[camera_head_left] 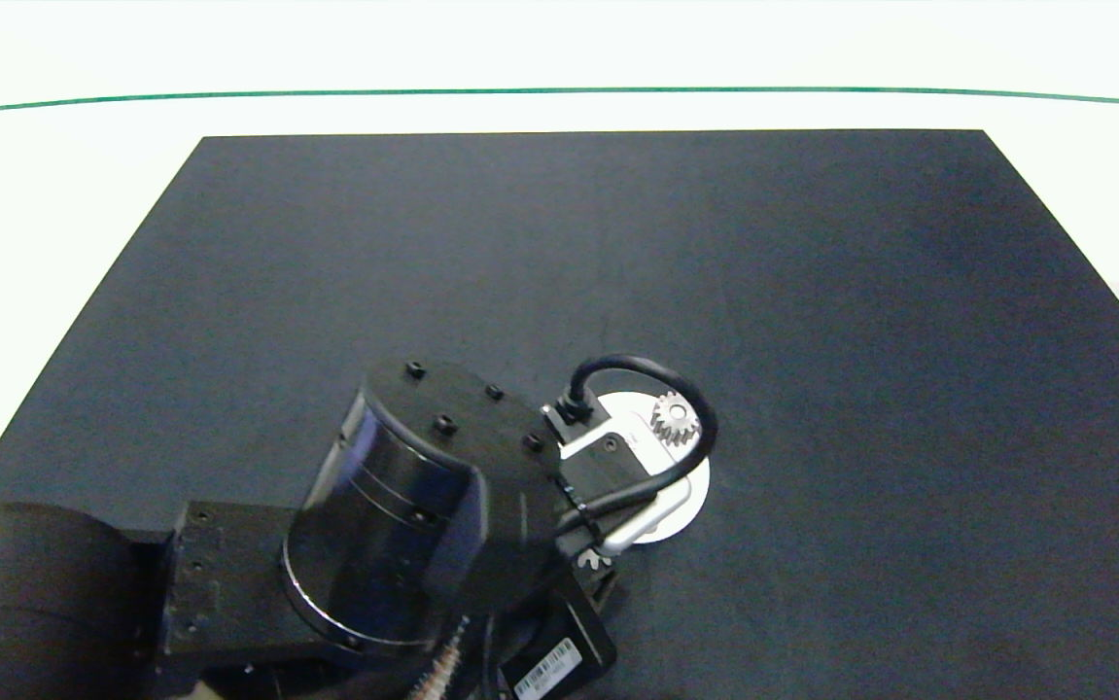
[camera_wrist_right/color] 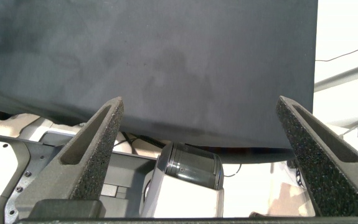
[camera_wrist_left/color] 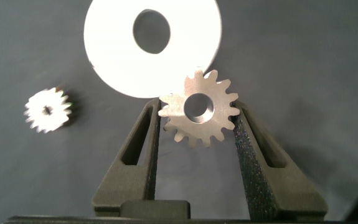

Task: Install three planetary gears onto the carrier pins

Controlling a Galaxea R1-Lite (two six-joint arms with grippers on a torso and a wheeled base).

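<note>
Planetary gear (camera_wrist_left/color: 198, 109), silvery toothed metal with round bore, clamped between foam-padded fingers of left gripper (camera_wrist_left/color: 198, 118), held well above the mat, near flat white disc (camera_wrist_left/color: 113, 50). Second gear (camera_wrist_left/color: 48, 111) lay flat on dark mat (camera_wrist_left/color: 303, 56), beside disc. Right gripper (camera_wrist_right/color: 197, 134) spread wide, off mat's edge.

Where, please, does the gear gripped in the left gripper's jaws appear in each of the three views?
Head view: mostly hidden beneath the left arm's wrist; a few teeth visible.
Left wrist view: the held gear sits centre, between the left gripper fingers.
Right wrist view: not in it.
Shared landmark: the white disc.
</note>
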